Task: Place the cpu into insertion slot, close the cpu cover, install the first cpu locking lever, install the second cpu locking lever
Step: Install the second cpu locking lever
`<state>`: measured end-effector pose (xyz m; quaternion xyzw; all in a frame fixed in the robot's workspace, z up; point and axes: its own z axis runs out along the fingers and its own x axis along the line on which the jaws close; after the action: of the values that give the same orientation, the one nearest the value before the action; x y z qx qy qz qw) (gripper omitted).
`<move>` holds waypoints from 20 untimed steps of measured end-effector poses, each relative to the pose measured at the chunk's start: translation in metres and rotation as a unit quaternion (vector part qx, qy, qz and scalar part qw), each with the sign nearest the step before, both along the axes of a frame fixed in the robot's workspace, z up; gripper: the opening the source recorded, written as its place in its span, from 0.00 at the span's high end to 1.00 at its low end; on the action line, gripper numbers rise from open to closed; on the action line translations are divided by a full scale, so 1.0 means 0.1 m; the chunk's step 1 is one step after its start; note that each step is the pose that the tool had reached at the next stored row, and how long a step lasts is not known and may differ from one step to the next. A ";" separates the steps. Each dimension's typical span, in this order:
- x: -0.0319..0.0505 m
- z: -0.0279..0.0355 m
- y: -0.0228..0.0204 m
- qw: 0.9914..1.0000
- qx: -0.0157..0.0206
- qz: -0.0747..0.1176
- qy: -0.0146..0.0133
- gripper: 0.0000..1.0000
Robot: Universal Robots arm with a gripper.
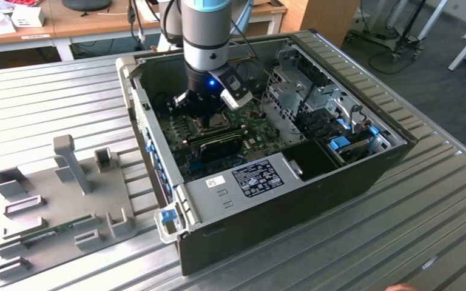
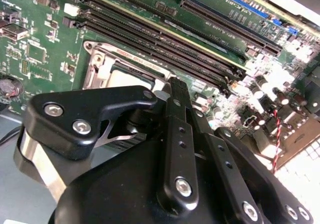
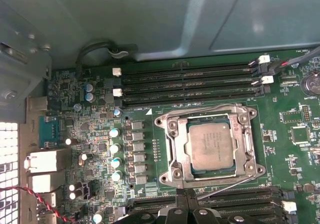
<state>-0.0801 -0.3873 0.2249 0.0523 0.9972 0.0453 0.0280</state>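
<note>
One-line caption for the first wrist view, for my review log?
Silvery-tan square cpu seated in the silver-rimmed insertion slot, shiny metal cpu cover closed around it, black hand beside the socket.

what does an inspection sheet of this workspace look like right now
surface: ribbed metal table carrying an open computer case.
job's things: cpu lies in the insertion slot; cpu cover is down around it.
clutter: grey fixture tray at the exterior view's left.
grippers: hand is low over the socket; shut on nothing.
cables: red and black wires near the board edge.
surroundings: wooden desks behind.
</note>
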 end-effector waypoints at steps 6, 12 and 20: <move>-0.018 -0.035 0.000 1.000 0.000 0.000 0.000 0.90; -0.022 -0.058 0.000 1.000 0.000 0.000 0.001 0.90; -0.038 -0.064 0.000 1.000 0.000 0.000 0.001 0.90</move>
<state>-0.0840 -0.3873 0.2185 0.0523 0.9972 0.0452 0.0273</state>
